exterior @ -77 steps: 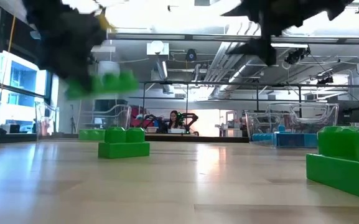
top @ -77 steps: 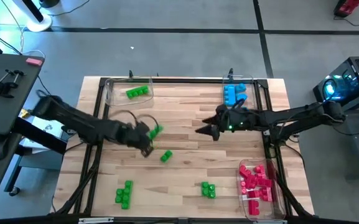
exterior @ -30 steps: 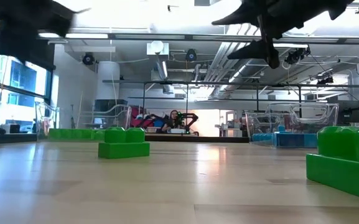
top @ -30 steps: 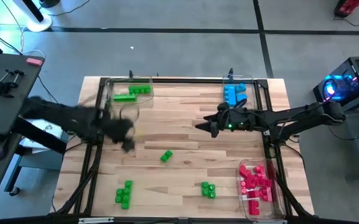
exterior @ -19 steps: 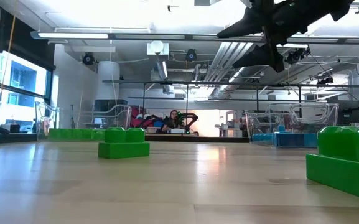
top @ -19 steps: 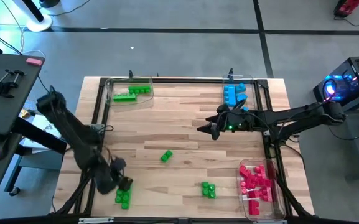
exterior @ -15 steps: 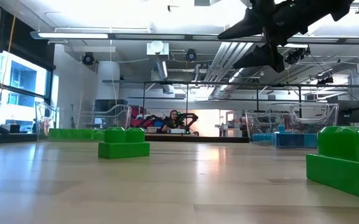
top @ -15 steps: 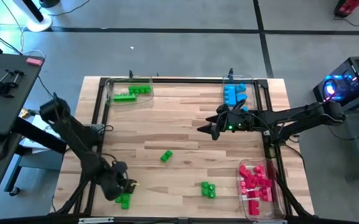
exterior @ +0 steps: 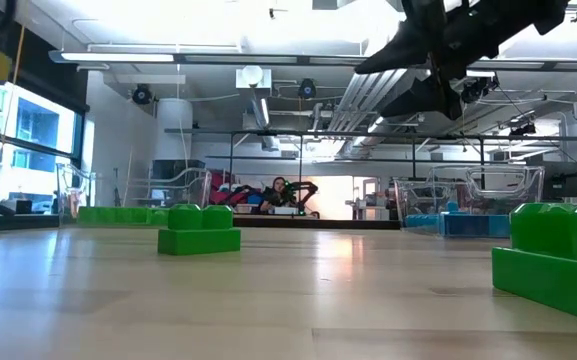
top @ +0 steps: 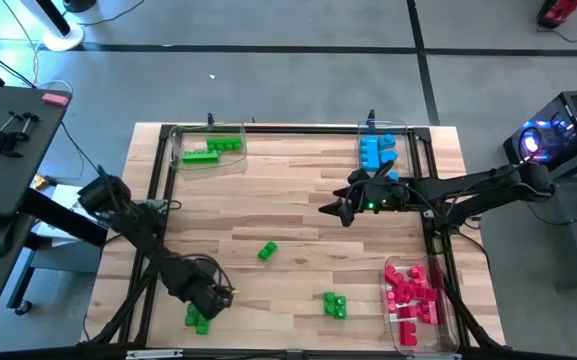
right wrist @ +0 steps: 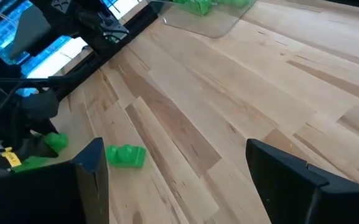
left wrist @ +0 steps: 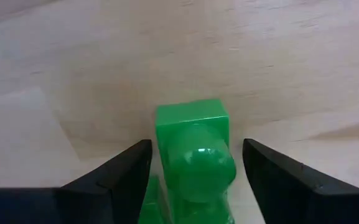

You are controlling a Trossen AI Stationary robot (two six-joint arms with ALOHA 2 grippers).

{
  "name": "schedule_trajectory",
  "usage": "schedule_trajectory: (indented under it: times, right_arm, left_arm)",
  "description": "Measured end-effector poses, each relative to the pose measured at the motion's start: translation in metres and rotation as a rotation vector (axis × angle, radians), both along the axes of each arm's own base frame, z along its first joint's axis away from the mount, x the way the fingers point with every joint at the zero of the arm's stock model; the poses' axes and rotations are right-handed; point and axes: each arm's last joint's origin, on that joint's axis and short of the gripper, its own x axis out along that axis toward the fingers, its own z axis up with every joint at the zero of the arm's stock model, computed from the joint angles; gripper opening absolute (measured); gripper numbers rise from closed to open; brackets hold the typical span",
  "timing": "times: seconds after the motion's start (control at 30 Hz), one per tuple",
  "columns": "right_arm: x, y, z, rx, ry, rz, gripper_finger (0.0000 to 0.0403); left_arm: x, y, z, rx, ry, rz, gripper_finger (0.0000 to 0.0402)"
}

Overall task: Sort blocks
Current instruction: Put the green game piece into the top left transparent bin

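In the high view my left gripper (top: 218, 297) hangs open, pointing down, over a cluster of green blocks (top: 199, 320) near the table's front left corner. In the left wrist view its two fingers stand on either side of a green block (left wrist: 193, 146) without touching it. A single green block (top: 267, 251) lies mid-table. Two or three more green blocks (top: 335, 305) lie near the front edge. My right gripper (top: 325, 210) hovers open above the table's middle right, holding nothing.
A clear tray (top: 180, 142) at the far left holds green blocks. Blue blocks (top: 378, 150) sit in a tray at the far right. Red-pink blocks (top: 413, 292) fill a tray at the near right. Bare wood lies between them.
My left gripper has swung from over the middle of the table's left half toward the table's near edge. It has come down over the green cluster at the front left and rolled about its own axis on the way. The green block it was carrying is now in the far-left tray; the other blocks have stayed where they were.
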Motion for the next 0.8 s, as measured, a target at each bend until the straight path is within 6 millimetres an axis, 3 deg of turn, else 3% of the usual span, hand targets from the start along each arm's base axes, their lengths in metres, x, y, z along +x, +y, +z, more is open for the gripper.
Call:
schedule_trajectory:
  times: [0.1,0.23,0.37,0.53,0.67,0.8]
  right_arm:
    - [-0.001,0.000,-0.001,0.001,0.018,0.002,0.0254]
    - [-0.001,0.000,-0.002,0.004,0.026,0.005,0.0254]
    - [0.000,0.001,0.000,0.027,-0.008,0.015,0.0254]
    - [0.005,0.002,0.008,0.068,-0.109,0.039,0.0254]
    - [0.008,0.002,0.015,0.092,-0.189,0.026,0.0254]
    - [0.009,0.000,0.019,0.076,-0.238,-0.034,0.0254]
  left_arm:
    - [0.002,0.008,0.006,0.026,0.005,-0.031,0.0189]
    - [0.006,0.031,0.028,0.166,-0.109,-0.064,0.0081]
    - [0.012,0.069,0.070,0.321,-0.330,-0.095,0.0078]
    - [0.002,0.150,0.135,0.703,-0.560,-0.002,0.0079]
    - [-0.024,0.217,0.168,1.000,-0.469,0.013,0.0097]
    - [-0.047,0.271,0.182,1.187,-0.237,-0.028,0.0094]
